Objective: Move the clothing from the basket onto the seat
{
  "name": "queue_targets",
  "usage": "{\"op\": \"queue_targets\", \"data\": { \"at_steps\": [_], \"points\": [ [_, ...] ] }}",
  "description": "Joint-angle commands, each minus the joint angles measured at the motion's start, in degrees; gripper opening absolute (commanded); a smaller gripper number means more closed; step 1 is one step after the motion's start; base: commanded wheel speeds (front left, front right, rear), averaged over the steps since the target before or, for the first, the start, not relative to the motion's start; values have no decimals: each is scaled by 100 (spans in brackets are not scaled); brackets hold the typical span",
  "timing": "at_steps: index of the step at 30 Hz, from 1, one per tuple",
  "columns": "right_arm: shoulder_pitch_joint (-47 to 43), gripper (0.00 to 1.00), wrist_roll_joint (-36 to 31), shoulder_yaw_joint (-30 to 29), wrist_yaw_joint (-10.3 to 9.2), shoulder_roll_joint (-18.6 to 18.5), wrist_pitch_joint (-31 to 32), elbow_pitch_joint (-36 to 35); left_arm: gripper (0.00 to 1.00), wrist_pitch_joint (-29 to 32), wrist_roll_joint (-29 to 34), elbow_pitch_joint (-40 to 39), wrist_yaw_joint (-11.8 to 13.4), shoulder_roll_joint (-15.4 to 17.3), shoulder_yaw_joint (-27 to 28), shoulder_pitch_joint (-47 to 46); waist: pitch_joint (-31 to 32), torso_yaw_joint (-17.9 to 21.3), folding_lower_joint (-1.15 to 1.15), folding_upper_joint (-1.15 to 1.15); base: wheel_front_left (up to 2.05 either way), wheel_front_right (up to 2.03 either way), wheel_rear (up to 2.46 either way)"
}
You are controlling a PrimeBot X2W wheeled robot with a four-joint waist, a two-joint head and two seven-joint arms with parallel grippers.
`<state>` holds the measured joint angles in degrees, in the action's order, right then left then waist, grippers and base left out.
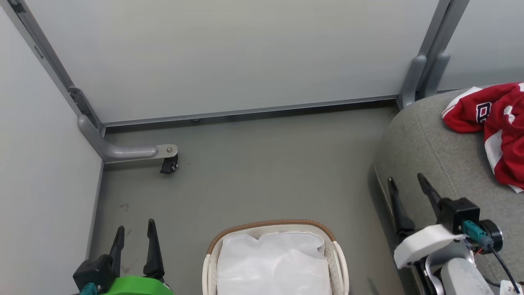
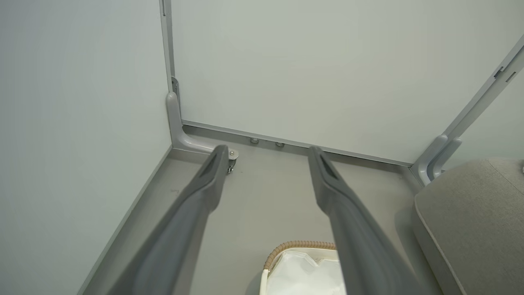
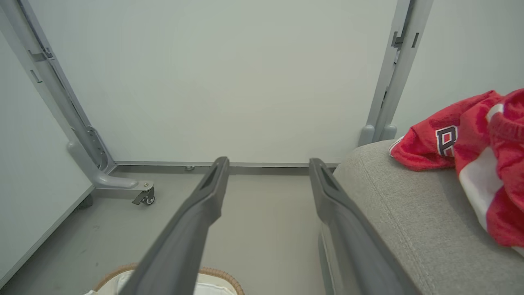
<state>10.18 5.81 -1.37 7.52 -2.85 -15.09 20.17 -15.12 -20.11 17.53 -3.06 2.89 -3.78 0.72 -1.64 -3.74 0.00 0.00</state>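
Clothing (image 1: 497, 127), red with white stripes, lies crumpled on the grey seat (image 1: 442, 155), well apart from the basket (image 1: 270, 224) on the floor (image 1: 254, 172). Left hand (image 1: 136, 229) and right hand (image 1: 405, 178) both hover, fingers apart.

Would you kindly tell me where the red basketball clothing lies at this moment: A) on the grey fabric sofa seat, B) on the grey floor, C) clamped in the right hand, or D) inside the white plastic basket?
A: the red basketball clothing with white stripes lies bunched on the grey fabric sofa seat, while the oval white plastic basket with a brown woven rim holds just its white fabric liner, as far as can be seen.
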Motion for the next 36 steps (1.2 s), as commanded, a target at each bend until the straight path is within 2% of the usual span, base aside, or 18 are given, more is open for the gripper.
{"op": "queue_targets", "data": {
  "at_steps": [1,10,30,31,36],
  "points": [
    [-172,100,84,96,-6,-17,-10,-78,100,-4,-18,-61,8,3,15,126,84,-32,0,0,0,0,0],
    [-722,100,354,348,-6,-17,-10,-240,100,-4,-87,-154,-3,3,-151,339,144,4,0,0,0,0,0],
    [-688,100,364,457,-6,-15,-10,-162,100,-4,-220,61,14,3,-285,211,201,76,0,0,0,0,0],
    [-640,0,332,451,0,7,0,-175,0,0,-191,69,4,-3,-290,246,201,76,0,0,0,0,0],
    [-649,0,569,406,0,36,78,-40,0,68,-396,203,-10,-10,-265,225,201,82,0,0,0,0,0]
  ]
}}
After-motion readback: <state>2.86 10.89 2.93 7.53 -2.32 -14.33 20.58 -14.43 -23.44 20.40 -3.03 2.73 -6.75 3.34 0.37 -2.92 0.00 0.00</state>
